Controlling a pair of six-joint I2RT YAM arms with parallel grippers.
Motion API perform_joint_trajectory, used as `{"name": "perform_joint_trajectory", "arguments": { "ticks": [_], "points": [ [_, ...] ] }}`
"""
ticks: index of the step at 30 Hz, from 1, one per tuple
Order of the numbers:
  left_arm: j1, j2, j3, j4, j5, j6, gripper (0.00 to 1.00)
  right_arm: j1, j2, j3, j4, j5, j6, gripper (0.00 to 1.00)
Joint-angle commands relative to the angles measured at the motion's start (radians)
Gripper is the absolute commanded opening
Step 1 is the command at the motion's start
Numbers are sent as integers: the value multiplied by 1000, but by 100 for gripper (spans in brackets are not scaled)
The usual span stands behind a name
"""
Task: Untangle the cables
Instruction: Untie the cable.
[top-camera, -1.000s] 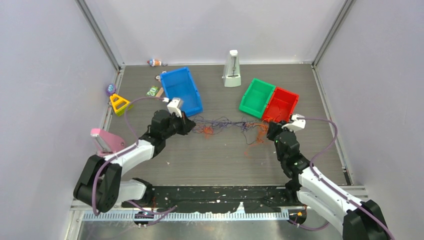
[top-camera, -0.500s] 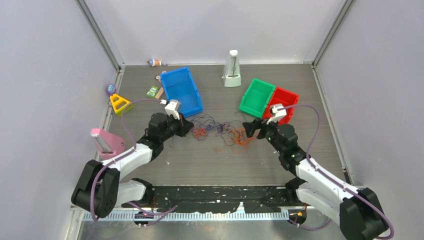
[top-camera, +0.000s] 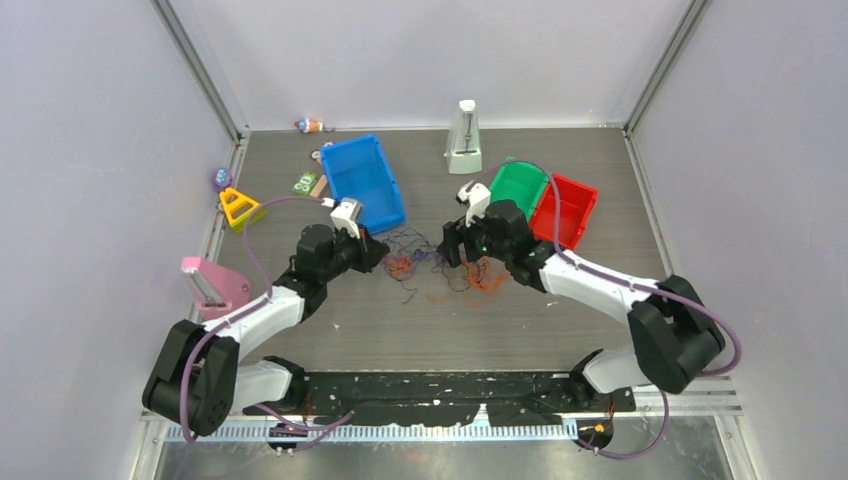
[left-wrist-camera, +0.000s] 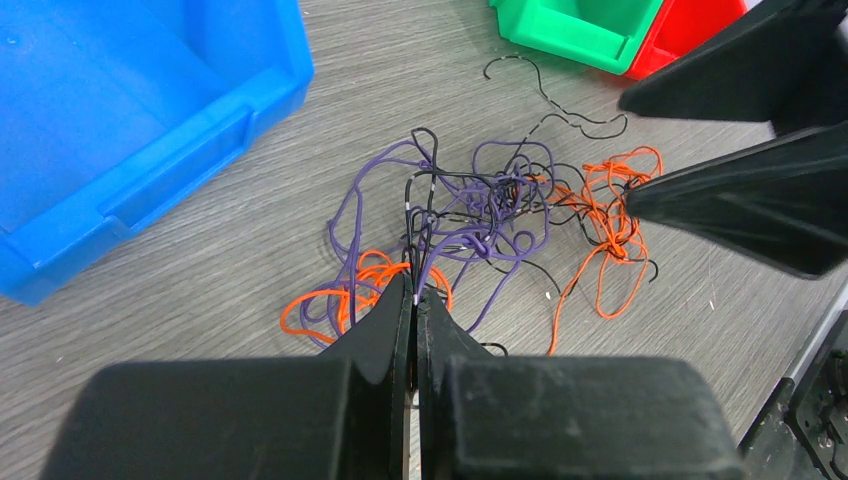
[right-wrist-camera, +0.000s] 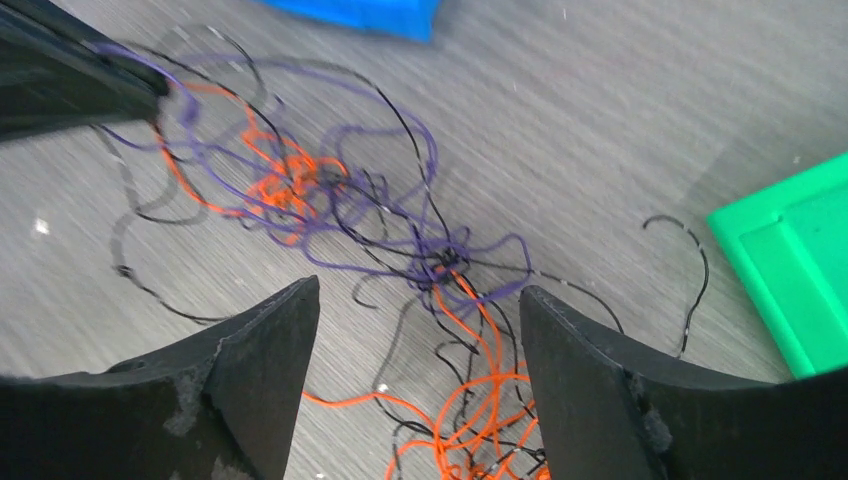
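Right gripper (top-camera: 451, 249) is letting go: jaws are standing wide with nothing held, and it is swinging in from 3 o'clock to hover over the cables (top-camera: 430, 262). Left gripper (left-wrist-camera: 413, 292) is staying clamped on purple and black strands at the clump's 9 o'clock side. The cables are slackening back into a loose orange-purple-black tangle mid-table, at 5 o'clock of the blue bin (top-camera: 362, 180). The stretch is being lost, so the right is probably picking a new strand.
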Motion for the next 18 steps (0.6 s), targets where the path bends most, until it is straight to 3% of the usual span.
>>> {"name": "perform_joint_trajectory", "arguments": {
  "ticks": [1, 4, 12, 18],
  "points": [
    [1, -18, 39, 34, 9, 11, 0, 5, 80, 56, -57, 38, -97, 76],
    [1, -11, 44, 27, 15, 11, 0, 15, 135, 82, -67, 17, -135, 68],
    [1, 1, 61, 13, 36, 14, 0, 65, 225, 141, -74, 47, -188, 74],
    [1, -2, 60, 7, 34, 20, 0, 69, 305, 228, -119, 127, -187, 67]
  ]
}}
